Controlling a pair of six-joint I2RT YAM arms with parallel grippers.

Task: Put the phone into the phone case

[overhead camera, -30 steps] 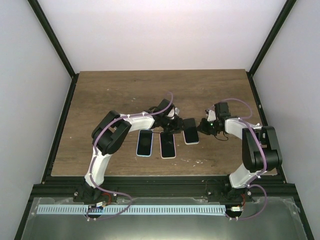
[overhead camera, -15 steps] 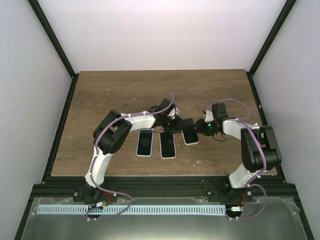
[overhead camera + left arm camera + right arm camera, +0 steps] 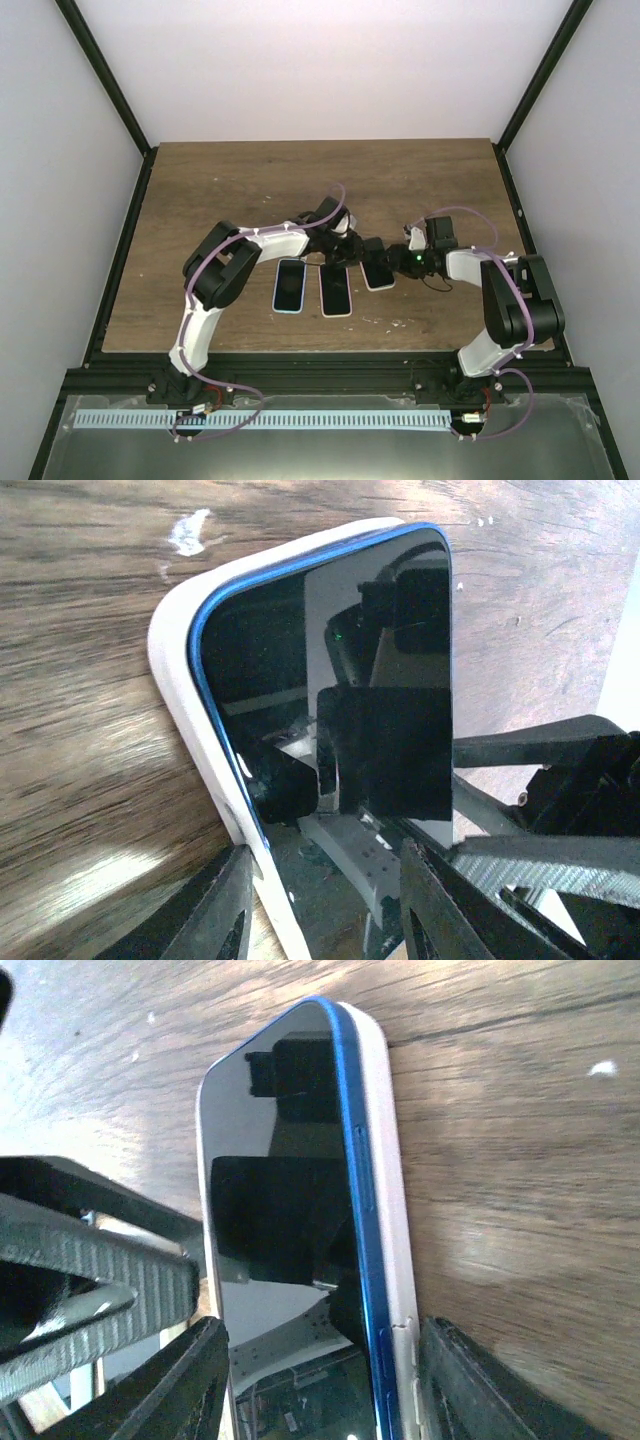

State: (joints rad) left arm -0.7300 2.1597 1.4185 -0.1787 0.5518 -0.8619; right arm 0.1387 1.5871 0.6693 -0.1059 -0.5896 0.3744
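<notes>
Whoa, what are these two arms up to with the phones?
Both arms are working on one phone, the rightmost of three lying on the wooden table. It has a blue rim and lies screen up in a white case. The left gripper and the right gripper each have their fingers on either side of it. Whether it is fully pressed in I cannot tell. The two other phones lie beside it.

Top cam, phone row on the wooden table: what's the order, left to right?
black-screened phone with pale blue rim → black-screened phone with white rim → tilted blue-edged phone with white case
</notes>
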